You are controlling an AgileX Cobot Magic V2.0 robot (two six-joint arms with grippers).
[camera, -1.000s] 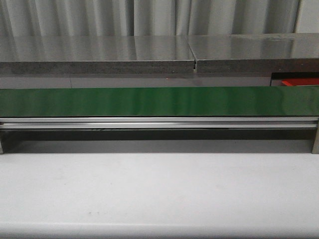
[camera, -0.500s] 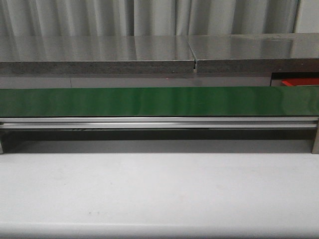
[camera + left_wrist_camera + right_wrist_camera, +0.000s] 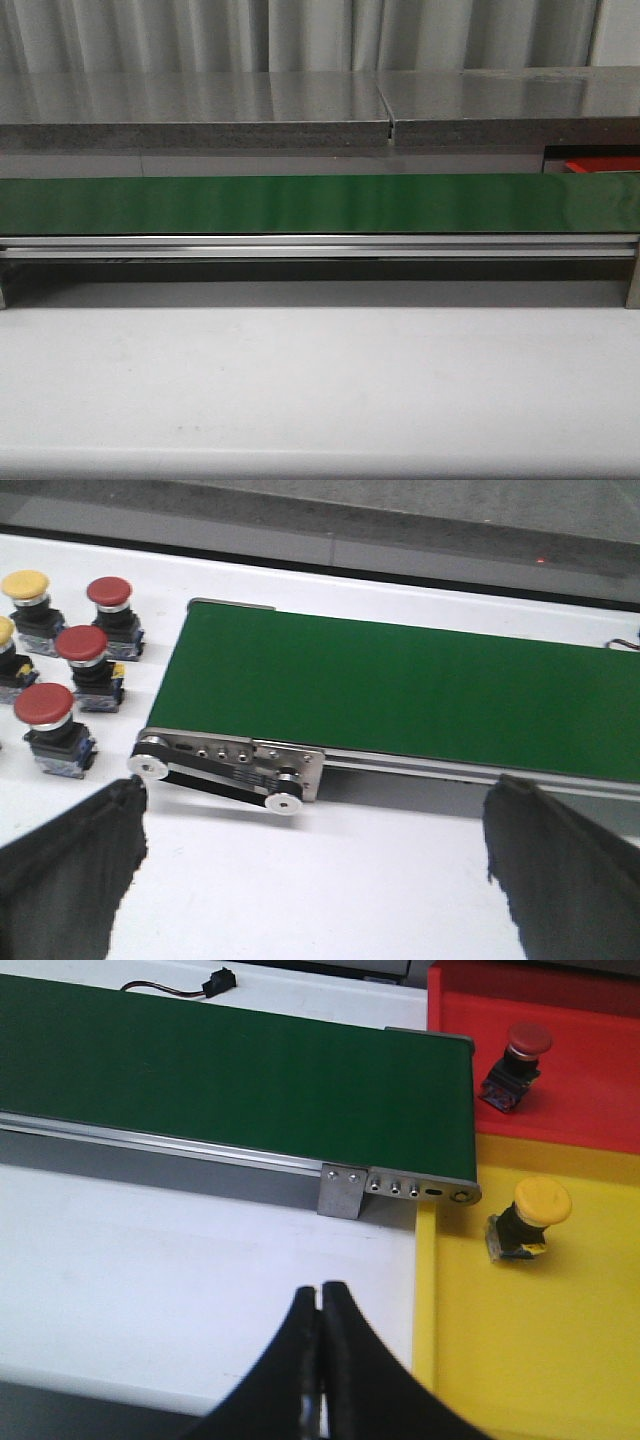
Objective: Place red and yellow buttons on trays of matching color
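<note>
You're looking at buttons [image 3: 75, 670] waiting near the table's left edge beside the belt [image 3: 400, 690], left gripper [image 3: 310, 870] gaping, right gripper [image 3: 321, 1360] pinched empty; they're probably rigid, top-heavy, so grab the square base.

The left pincer [image 3: 320, 865] has two broad black fingers with a rough, fabric-like surface, while the right pincer [image 3: 321, 1305] shows slim, smooth, tapered black fingers

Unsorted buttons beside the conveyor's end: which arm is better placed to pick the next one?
Left, probably. Its gripper is open, and the unsorted red and yellow buttons show only in its wrist view. The right gripper is shut, over by the trays.
</note>
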